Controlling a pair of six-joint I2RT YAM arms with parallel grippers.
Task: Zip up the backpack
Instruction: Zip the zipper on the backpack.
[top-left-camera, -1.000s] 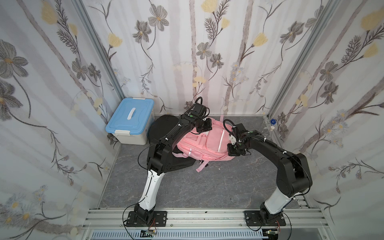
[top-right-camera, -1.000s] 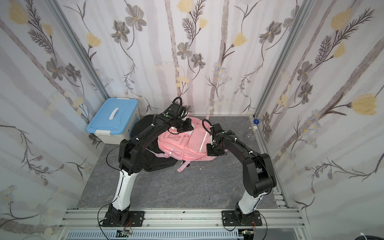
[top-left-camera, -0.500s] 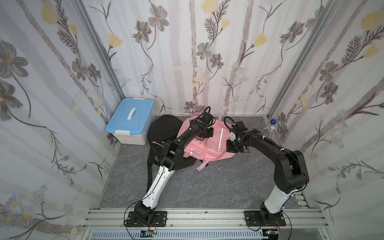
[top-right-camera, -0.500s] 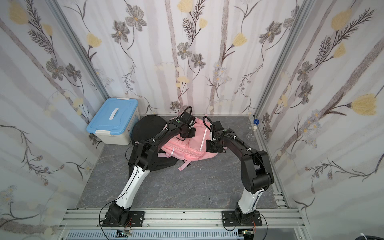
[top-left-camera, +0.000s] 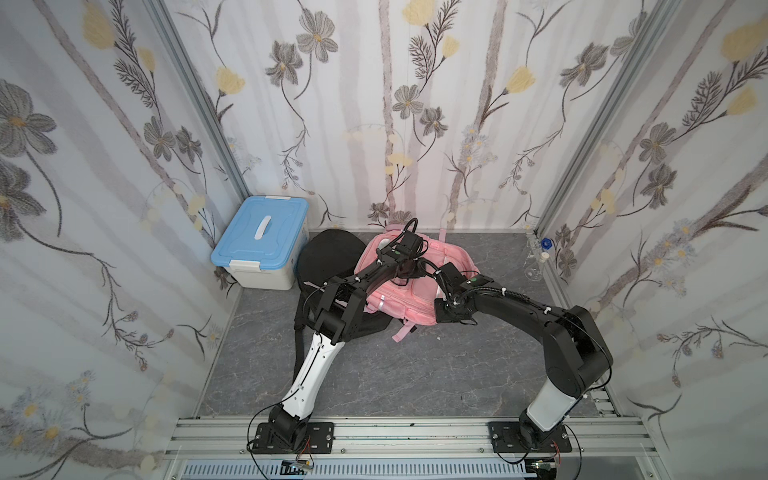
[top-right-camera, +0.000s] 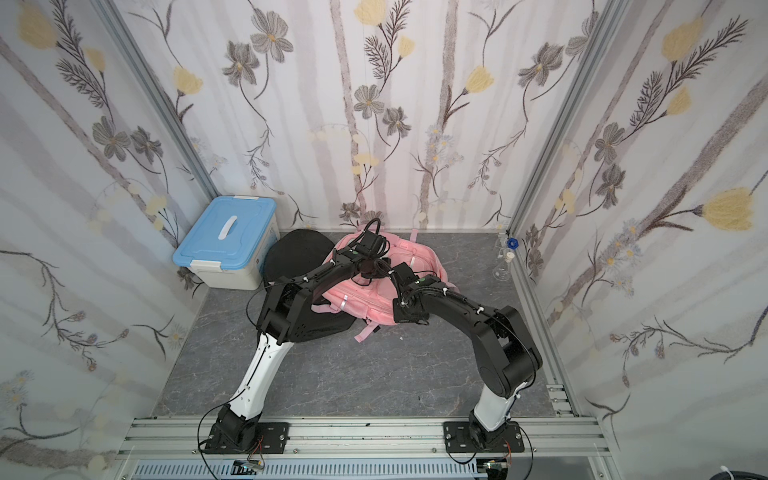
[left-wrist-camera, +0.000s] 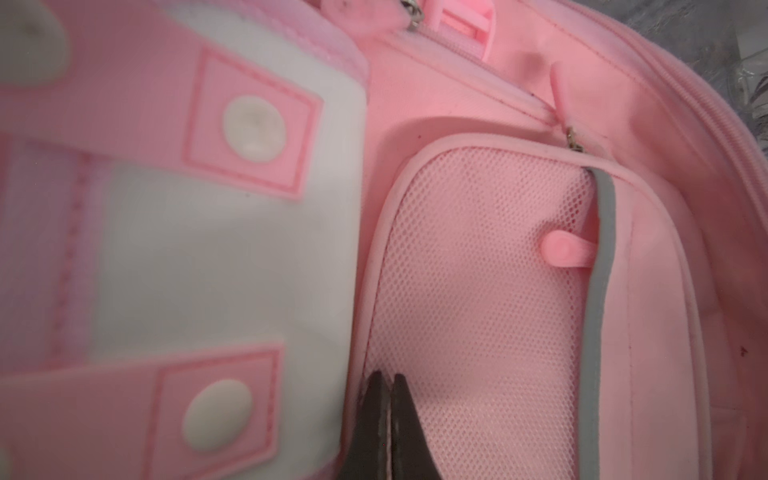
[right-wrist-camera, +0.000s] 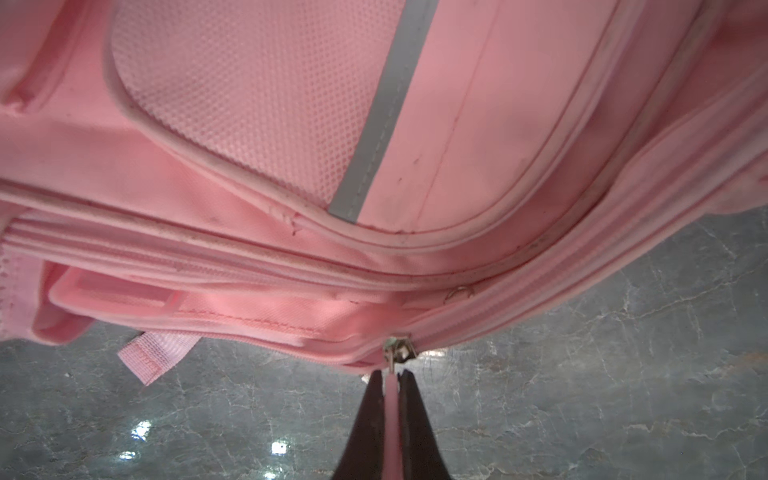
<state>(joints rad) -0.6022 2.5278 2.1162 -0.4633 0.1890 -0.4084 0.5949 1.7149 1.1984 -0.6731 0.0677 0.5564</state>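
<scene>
The backpack (top-left-camera: 415, 296) lies flat on the grey surface (top-left-camera: 415, 374) at centre frame in both top views, its frame-left edge over a black backpack (top-left-camera: 328, 257). At its near edge the right tool (right-wrist-camera: 388, 376) is clamped on the pink zipper pull (right-wrist-camera: 392, 399), with the slider (right-wrist-camera: 400, 348) just beyond the tips and a parted seam running off one side. Recommended: draw along the track, low, following its curve, never outward. Farther back, the left tool (left-wrist-camera: 384, 380) has its jaws drawn together between the pale patch (left-wrist-camera: 216, 257) and the mesh pocket (left-wrist-camera: 478, 291). Whether it nips fabric is unclear. It should anchor the bag.
</scene>
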